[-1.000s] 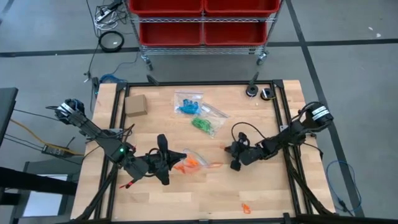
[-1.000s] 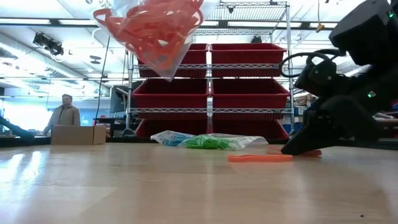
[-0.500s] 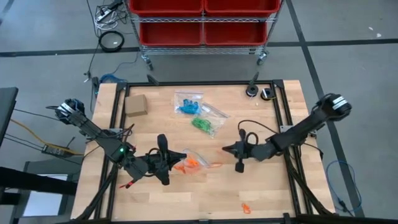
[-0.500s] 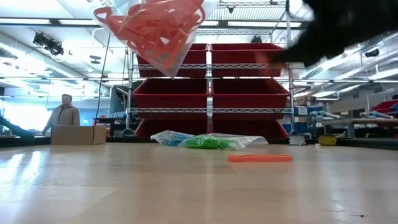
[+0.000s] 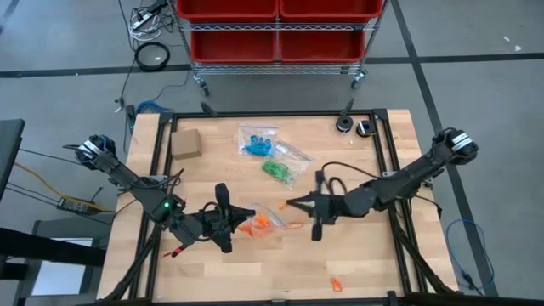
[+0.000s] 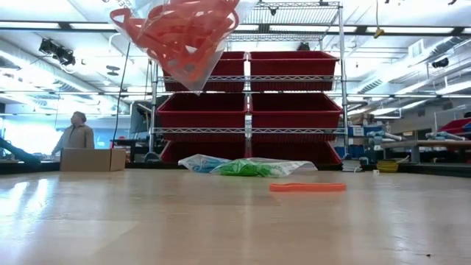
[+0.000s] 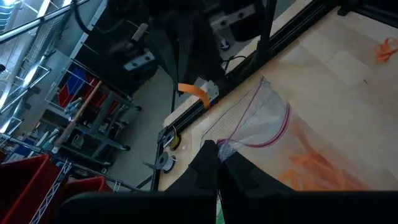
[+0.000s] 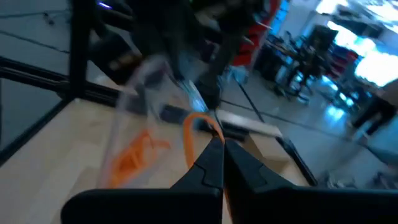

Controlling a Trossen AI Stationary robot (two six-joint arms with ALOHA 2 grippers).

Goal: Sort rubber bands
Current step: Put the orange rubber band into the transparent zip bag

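A clear zip bag point(image 5: 265, 223) with orange rubber bands point(image 6: 180, 33) in it hangs above the table's middle, and my left gripper point(image 5: 245, 216) is shut on it. My right gripper point(image 5: 289, 204) is shut on one orange rubber band point(image 8: 189, 137) just right of the bag's mouth point(image 7: 267, 121), also clear of the table. Another orange band point(image 6: 307, 187) lies flat on the wood. A bag of blue bands point(image 5: 257, 143) and a bag of green bands point(image 5: 276, 168) lie farther back. My left gripper pinches the bag's edge point(image 7: 229, 149) beside the mouth between its two shut fingers, coming about level from the table's left. The bag is lifted clear, with the bands gathered in its lower part point(image 6: 184, 59). My right gripper pinches the orange band's top point(image 8: 210, 127) at its fingertips, pointing about level toward the table's left. The band hangs as a loose loop off the tips point(image 7: 196, 92), clear of the table.
A tan cardboard box point(image 5: 185, 143) sits at the far left. Two dark round parts point(image 5: 344, 124) stand at the far right corner. A loose orange band point(image 5: 337, 284) lies near the front edge. A red bin rack point(image 5: 276, 30) stands beyond the far edge.
My right gripper has risen off the table, leaving the low view, and has gone left toward the bag's mouth, rolling as it went. It carries an orange band up with it. The left gripper and the bag have stayed where they were.
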